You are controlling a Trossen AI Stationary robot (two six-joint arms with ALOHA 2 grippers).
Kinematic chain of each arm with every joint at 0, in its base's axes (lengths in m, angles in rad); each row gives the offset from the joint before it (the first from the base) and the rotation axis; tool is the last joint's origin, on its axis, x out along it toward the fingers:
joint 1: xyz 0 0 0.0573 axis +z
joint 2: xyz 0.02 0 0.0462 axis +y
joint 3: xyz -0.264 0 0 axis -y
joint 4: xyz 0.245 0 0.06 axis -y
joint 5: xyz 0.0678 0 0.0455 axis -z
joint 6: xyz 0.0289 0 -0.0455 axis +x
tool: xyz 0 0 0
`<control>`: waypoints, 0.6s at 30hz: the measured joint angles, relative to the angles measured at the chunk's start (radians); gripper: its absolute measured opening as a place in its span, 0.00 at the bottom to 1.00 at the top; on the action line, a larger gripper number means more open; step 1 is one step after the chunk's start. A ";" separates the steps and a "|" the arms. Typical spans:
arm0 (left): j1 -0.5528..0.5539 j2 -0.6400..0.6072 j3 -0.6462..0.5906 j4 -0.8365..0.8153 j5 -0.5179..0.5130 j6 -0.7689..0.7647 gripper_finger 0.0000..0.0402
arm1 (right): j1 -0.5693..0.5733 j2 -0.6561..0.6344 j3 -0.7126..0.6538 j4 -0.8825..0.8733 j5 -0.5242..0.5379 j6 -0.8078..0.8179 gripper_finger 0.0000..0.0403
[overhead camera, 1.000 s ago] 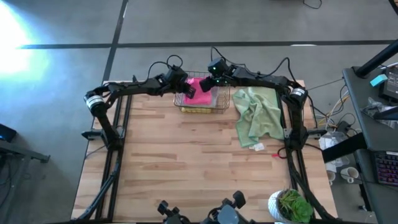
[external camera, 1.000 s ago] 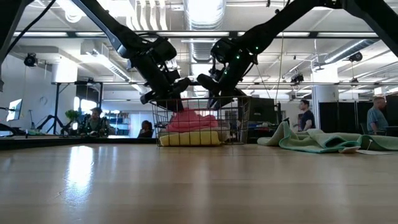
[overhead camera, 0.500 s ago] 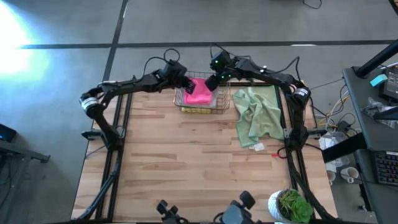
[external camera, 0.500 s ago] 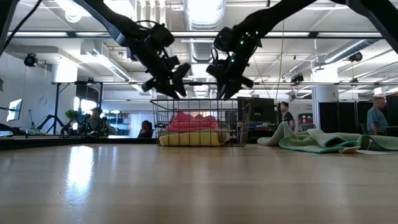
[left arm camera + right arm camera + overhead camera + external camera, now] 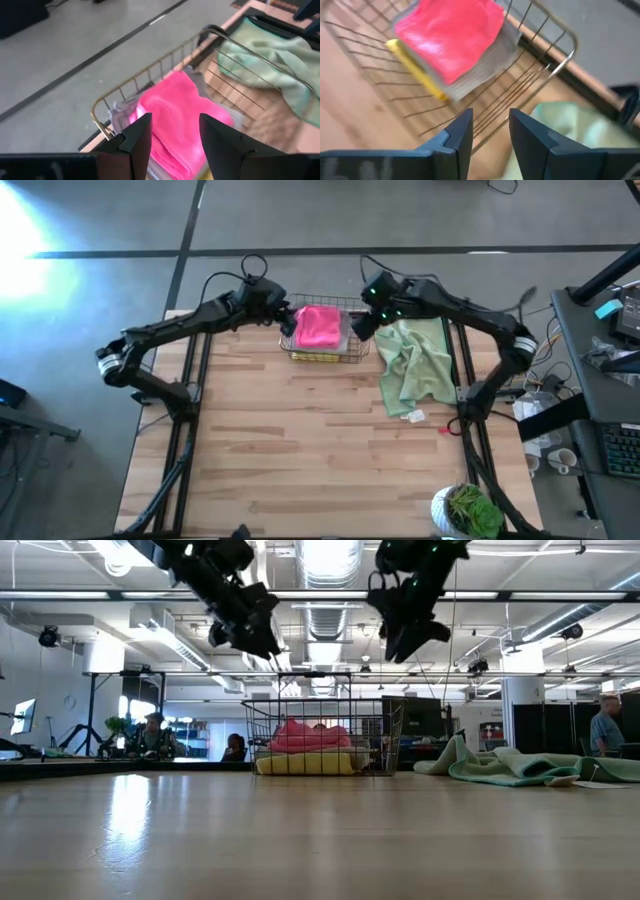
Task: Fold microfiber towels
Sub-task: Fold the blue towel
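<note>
From above, you see both arms reaching inward across the far edge of the desk (image 5: 300, 450). The left gripper (image 5: 281, 318) sits at the upper centre of the frame, just left of the copper wire basket (image 5: 322, 356); the right gripper (image 5: 366, 323) sits just right of it, over the near corner of the pale green towel (image 5: 415, 365). The hot pink towel (image 5: 318, 326) lies on top inside the basket, and a potted plant (image 5: 467, 512) shows at the lower right.

In the low view, both grippers hang near the top of the frame, well above the basket rim and touching nothing: the left gripper (image 5: 243, 632) at upper left, the right gripper (image 5: 408, 612) at upper centre. Here you can also see the yellow towel (image 5: 305, 763) under the pink one, which the overhead frame barely shows.

Your left wrist view shows the fingers (image 5: 137, 137) spread apart with nothing between them, the pink towel beyond the gap and a grey towel (image 5: 122, 112) edge beside it.

Your right wrist view shows its fingers (image 5: 460, 134) likewise parted and empty, with pink on grey on yellow stacked in the basket at the upper left.
</note>
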 joint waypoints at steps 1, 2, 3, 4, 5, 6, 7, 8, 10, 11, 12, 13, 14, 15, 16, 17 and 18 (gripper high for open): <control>-0.009 -0.013 -0.003 -0.018 0.000 0.013 0.37 | 0.016 -0.027 -0.022 0.002 0.000 0.041 0.29; -0.020 -0.024 -0.004 -0.036 0.001 0.022 0.37 | 0.034 -0.051 -0.045 0.001 0.000 0.085 0.28; -0.031 -0.032 -0.005 -0.045 0.001 0.033 0.37 | 0.052 -0.073 -0.068 -0.001 0.001 0.130 0.28; -0.043 -0.038 -0.008 -0.051 0.001 0.043 0.37 | 0.073 -0.093 -0.093 -0.001 0.002 0.178 0.28; -0.054 -0.044 -0.012 -0.060 0.000 0.048 0.37 | 0.095 -0.112 -0.118 -0.003 0.001 0.225 0.28; -0.066 -0.049 -0.018 -0.068 0.001 0.050 0.37 | 0.120 -0.128 -0.144 -0.004 0.001 0.272 0.28; -0.078 -0.055 -0.025 -0.071 0.001 0.050 0.37 | 0.146 -0.141 -0.169 -0.004 0.001 0.318 0.29; -0.090 -0.060 -0.035 -0.071 0.001 0.050 0.37 | 0.173 -0.155 -0.195 -0.004 0.003 0.363 0.29; -0.114 -0.076 -0.058 -0.072 0.001 0.050 0.37 | 0.233 -0.174 -0.241 -0.004 0.023 0.440 0.29; -0.125 -0.085 -0.069 -0.076 0.001 0.050 0.37 | 0.265 -0.181 -0.263 -0.003 0.040 0.476 0.29; -0.137 -0.095 -0.080 -0.084 0.001 0.050 0.37 | 0.295 -0.185 -0.284 -0.004 0.059 0.509 0.28; -0.148 -0.104 -0.092 -0.094 0.001 0.050 0.37 | 0.326 -0.186 -0.304 -0.004 0.073 0.546 0.28; -0.160 -0.115 -0.106 -0.098 0.001 0.050 0.37 | 0.356 -0.186 -0.321 -0.004 0.083 0.583 0.28; -0.170 -0.126 -0.122 -0.097 0.001 0.049 0.37 | 0.383 -0.185 -0.338 -0.004 0.087 0.625 0.28; -0.179 -0.139 -0.136 -0.099 0.001 0.049 0.37 | 0.409 -0.183 -0.353 -0.004 0.087 0.663 0.27; -0.188 -0.152 -0.150 -0.100 0.001 0.049 0.37 | 0.433 -0.178 -0.367 -0.004 0.088 0.700 0.27; -0.196 -0.165 -0.159 -0.101 0.001 0.047 0.37 | 0.455 -0.174 -0.382 -0.002 0.087 0.732 0.27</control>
